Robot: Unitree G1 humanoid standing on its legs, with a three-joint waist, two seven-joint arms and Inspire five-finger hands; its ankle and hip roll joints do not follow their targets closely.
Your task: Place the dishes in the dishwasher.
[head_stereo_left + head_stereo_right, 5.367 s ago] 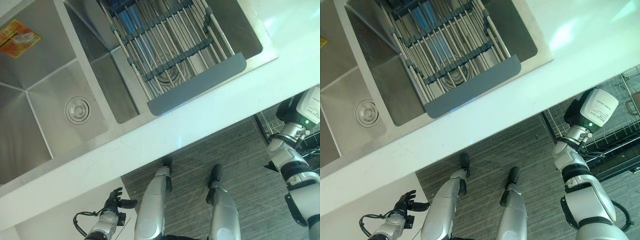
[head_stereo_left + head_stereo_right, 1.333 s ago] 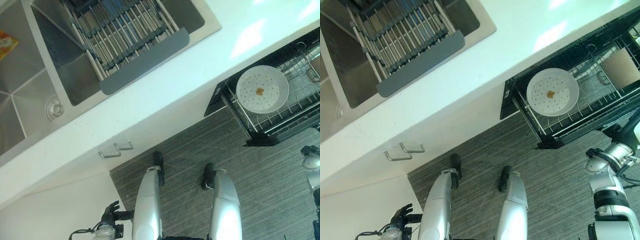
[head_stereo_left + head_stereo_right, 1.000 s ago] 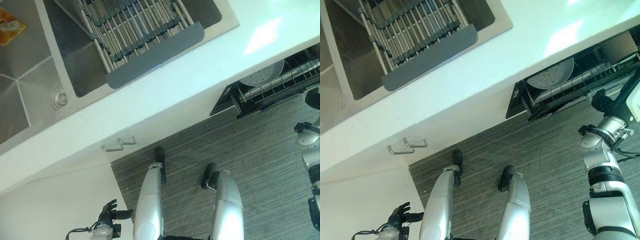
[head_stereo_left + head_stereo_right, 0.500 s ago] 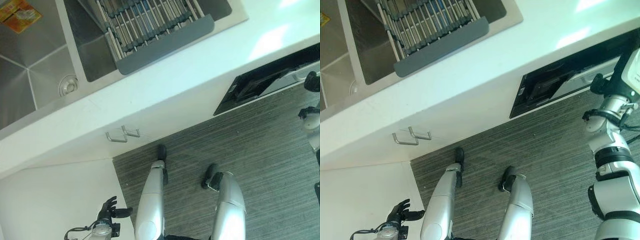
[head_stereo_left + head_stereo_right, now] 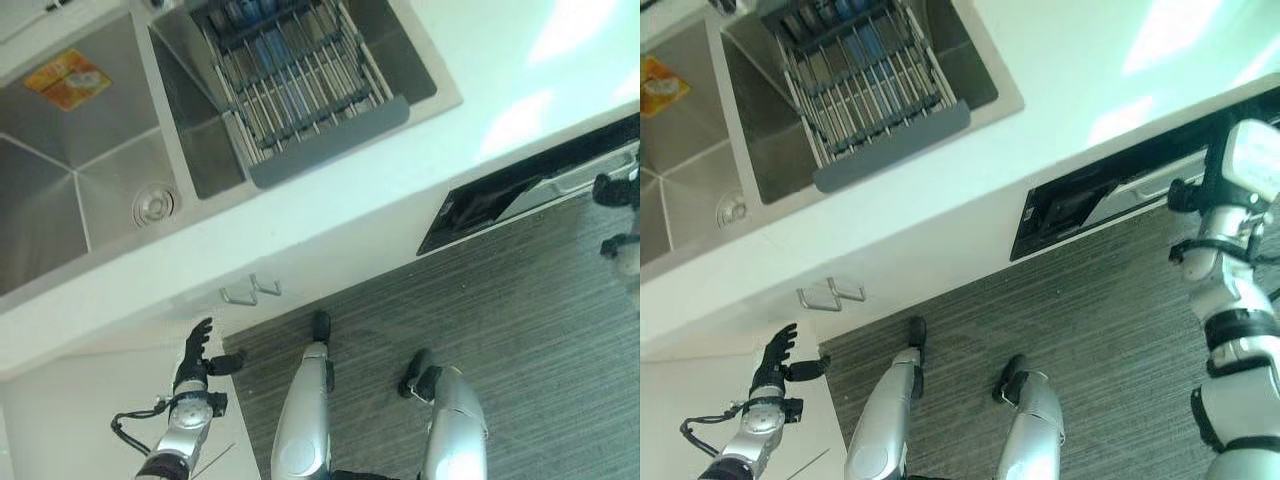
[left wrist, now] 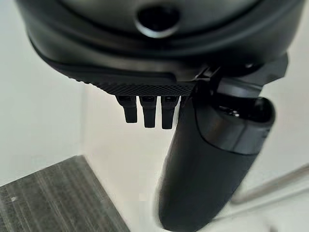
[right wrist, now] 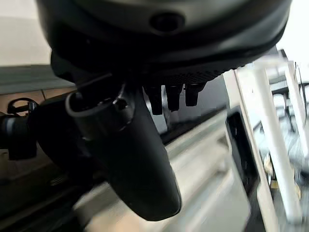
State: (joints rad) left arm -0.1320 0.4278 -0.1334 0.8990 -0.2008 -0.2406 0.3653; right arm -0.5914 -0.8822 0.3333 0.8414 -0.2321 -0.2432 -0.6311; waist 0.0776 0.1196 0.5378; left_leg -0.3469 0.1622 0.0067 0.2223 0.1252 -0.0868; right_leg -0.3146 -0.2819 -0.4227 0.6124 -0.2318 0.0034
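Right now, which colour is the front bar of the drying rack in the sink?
The front bar of the drying rack is slate grey; the left eye view shows it best.

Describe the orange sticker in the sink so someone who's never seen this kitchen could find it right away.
Start at the white countertop and find the steel double sink set into it. One basin holds a grey drying rack; the other has a round drain in its floor. The orange sticker lies flat in that second basin, well beyond the drain, and is the one bright patch on the bare metal.
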